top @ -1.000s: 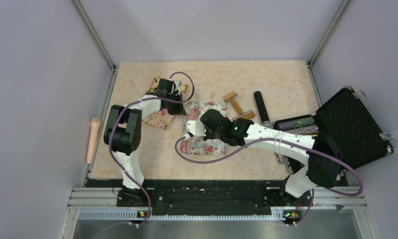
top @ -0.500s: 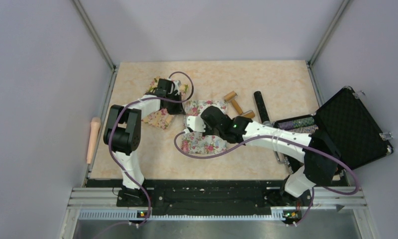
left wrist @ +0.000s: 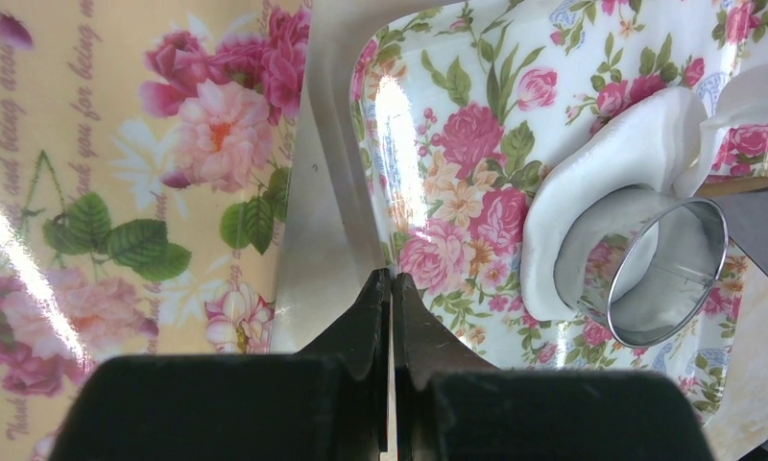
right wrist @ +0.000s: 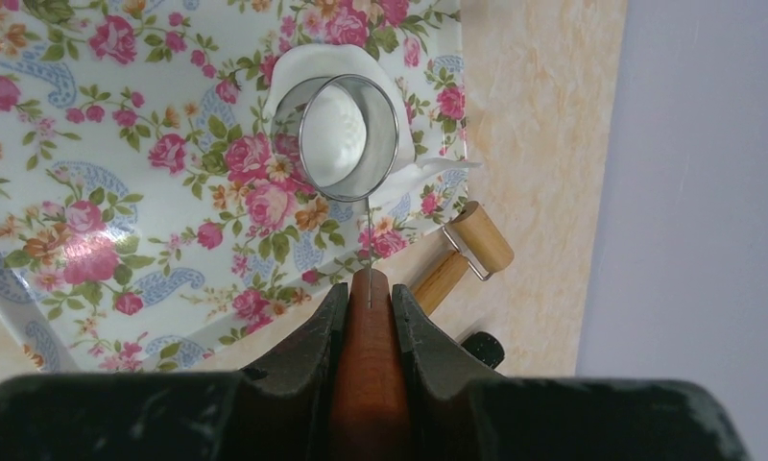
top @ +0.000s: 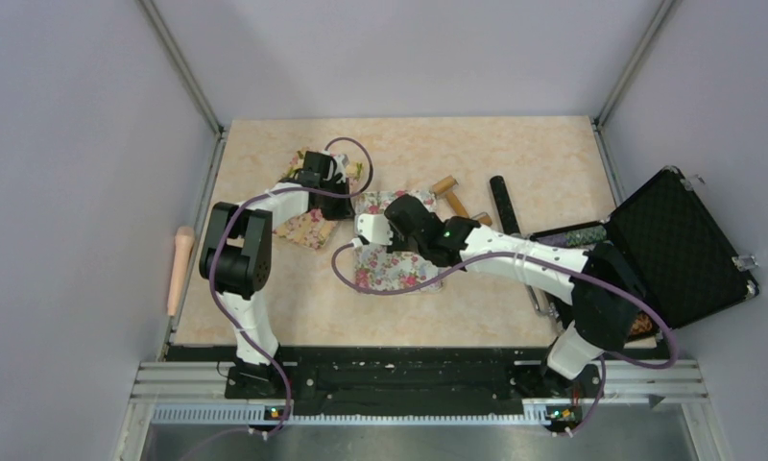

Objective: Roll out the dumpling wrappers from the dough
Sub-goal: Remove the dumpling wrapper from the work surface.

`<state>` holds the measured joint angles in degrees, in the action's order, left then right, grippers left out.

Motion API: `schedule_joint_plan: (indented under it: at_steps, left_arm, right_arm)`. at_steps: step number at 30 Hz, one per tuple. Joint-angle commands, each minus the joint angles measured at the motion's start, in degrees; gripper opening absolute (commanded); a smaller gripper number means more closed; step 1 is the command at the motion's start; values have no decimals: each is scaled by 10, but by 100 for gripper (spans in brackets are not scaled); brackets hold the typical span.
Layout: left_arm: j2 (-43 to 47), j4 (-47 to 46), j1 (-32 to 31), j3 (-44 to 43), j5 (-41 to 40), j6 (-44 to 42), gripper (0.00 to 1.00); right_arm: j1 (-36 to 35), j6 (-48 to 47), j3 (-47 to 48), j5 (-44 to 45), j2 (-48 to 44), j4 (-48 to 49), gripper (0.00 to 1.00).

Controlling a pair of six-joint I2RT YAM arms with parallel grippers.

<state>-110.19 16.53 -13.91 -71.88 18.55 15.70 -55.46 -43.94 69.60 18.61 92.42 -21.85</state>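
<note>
right gripper [right wrist: 369, 288] is clamped on wooden-handled pick [right wrist: 369, 375], needle aimed at ring cutter [right wrist: 382, 144]. dumpling wrapper [right wrist: 332, 130] is held inside cutter, on dough scrap [right wrist: 289, 69], floral tray [right wrist: 121, 144] corner. left gripper [left wrist: 391, 288] is closed, jaws together, by tray rim. risk: wrapper torn or cutter dragged if needle is driven off-line.

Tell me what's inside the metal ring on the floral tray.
White dough covers the bottom inside the metal ring, which stands on a larger dough sheet on the floral tray. The tray surface beneath it is covered.

Overhead view faces down; close wrist views share tray [left wrist: 457, 115]
</note>
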Motion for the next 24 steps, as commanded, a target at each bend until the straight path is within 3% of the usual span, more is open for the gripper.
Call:
schedule_joint_plan:
  at_steps: [1,24]
  left_arm:
    - [11,-4,-3,4,17,-18,0]
    - [4,1,-15,-3,23,-23,0]
  right_arm:
    - [12,-2,35,-19,19,36,0]
    - [13,-31,133,0,67,82,0]
